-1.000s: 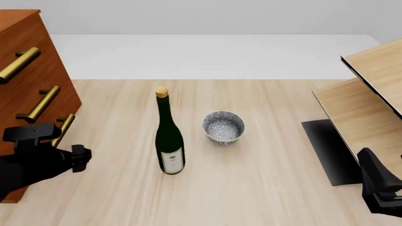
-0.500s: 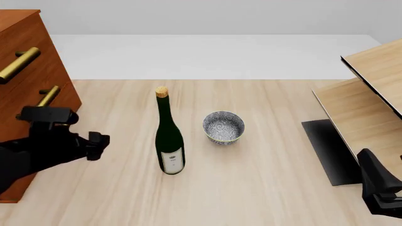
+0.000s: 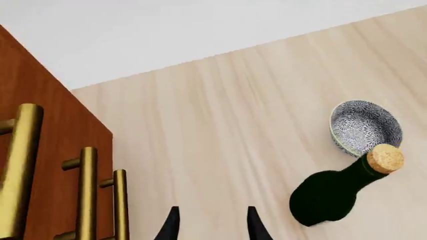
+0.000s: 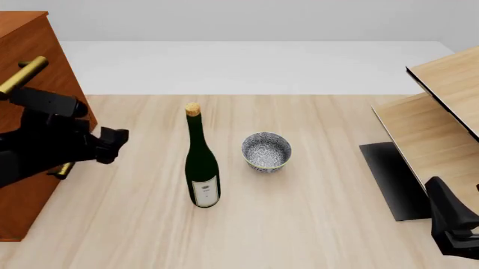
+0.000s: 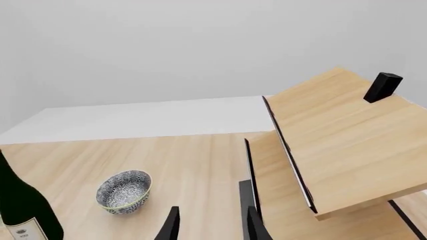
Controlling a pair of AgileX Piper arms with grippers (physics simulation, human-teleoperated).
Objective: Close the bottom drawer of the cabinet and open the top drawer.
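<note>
Beside the cabinet [image 4: 37,67], left claw [image 3: 210,225] released, wine bottle [image 4: 201,162] and bowl [image 4: 266,151] nearby

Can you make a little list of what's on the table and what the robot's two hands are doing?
cabinet: reddish-brown, at the table's left edge
brass handles: three bars seen from the left wrist
bottle: dark green, corked, upright mid-table
bowl: patterned, right of the bottle, apart from it
shelf unit: pale wood, on the right
left gripper: jaws open, empty, beside the cabinet
right gripper: jaws open, empty
</note>
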